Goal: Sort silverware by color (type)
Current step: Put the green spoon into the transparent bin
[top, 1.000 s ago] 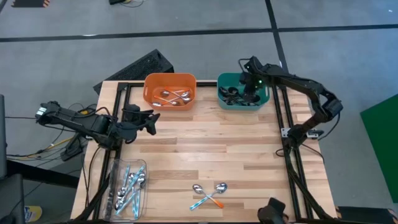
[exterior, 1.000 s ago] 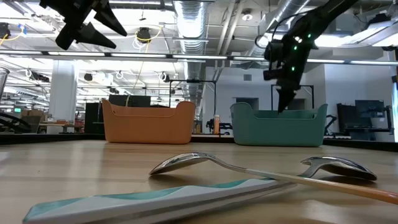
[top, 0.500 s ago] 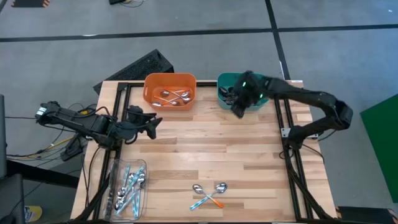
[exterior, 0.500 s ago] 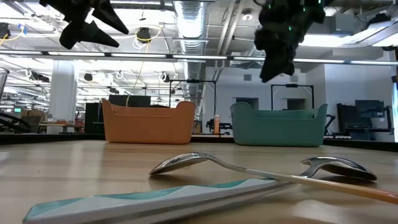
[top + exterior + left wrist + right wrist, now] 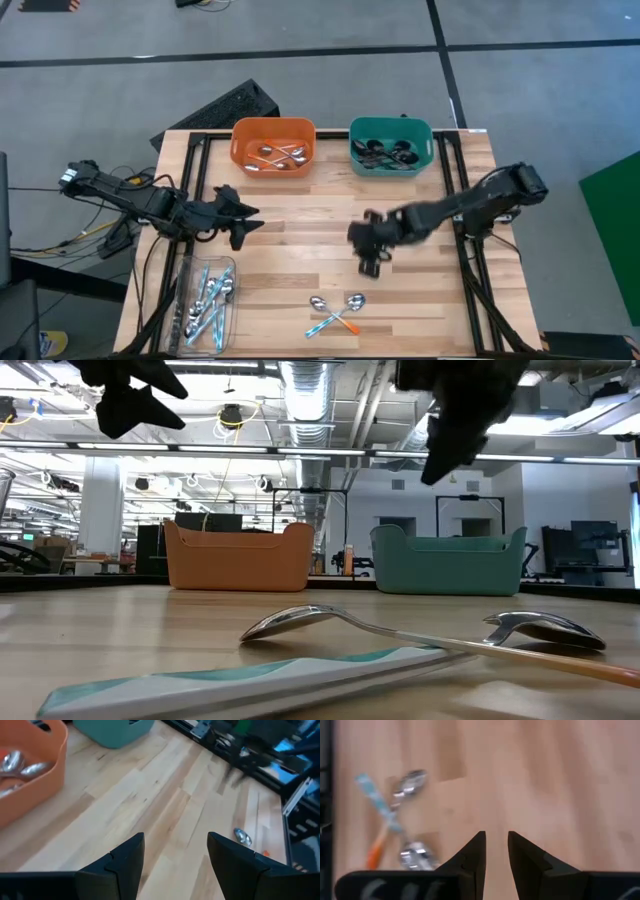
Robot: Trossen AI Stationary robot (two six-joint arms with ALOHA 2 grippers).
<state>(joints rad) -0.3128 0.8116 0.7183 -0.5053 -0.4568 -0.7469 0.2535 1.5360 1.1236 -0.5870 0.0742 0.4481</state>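
— Where are the crossed spoons (image 5: 338, 314)?
— On the counter (image 5: 300, 240), near its front edge, just ahead of the right hand (image 5: 372, 262), whose fingers stand slightly apart, empty.
— And the left hand (image 5: 246, 222)?
— Spread, empty, far off.

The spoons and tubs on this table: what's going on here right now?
A two-armed robot is sorting spoons by handle colour. The orange bin and the teal bin at the far edge each hold spoons, and a clear tray at the near left holds blue-handled ones. Two crossed spoons, one blue-handled and one orange-handled, lie loose on the table. The right gripper hangs empty above the table near that pair. The left gripper waits open at the left.
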